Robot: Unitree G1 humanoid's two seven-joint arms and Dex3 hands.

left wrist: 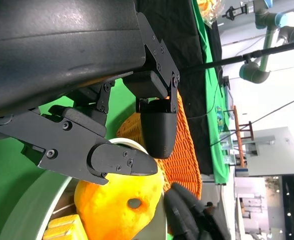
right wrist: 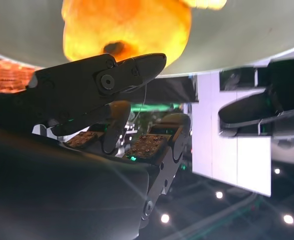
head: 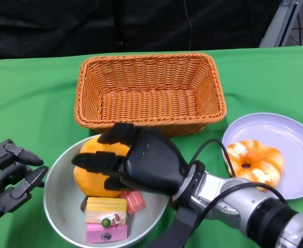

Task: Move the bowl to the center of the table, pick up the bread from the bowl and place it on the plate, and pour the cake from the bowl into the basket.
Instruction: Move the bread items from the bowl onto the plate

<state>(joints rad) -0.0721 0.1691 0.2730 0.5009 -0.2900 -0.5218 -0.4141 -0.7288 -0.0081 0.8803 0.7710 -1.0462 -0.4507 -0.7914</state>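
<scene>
A silver bowl (head: 53, 191) sits at the near left and holds a round orange bread (head: 92, 170) and small cakes: a yellow one (head: 106, 209), a pink one (head: 106, 232) and a red one (head: 133, 201). My right hand (head: 141, 160) reaches across the bowl with its fingers spread over the bread's right side, not closed around it. In the right wrist view the bread (right wrist: 131, 25) lies just beyond the fingers (right wrist: 111, 75). My left hand (head: 12, 175) hangs nearly closed beside the bowl's left rim. The left wrist view shows the bread (left wrist: 116, 205) past its own fingers (left wrist: 111, 160).
An empty orange wicker basket (head: 148, 88) stands right behind the bowl. A lilac plate (head: 290, 139) at the right carries a glazed doughnut (head: 254, 161). Green cloth covers the table; a black backdrop runs along its far edge.
</scene>
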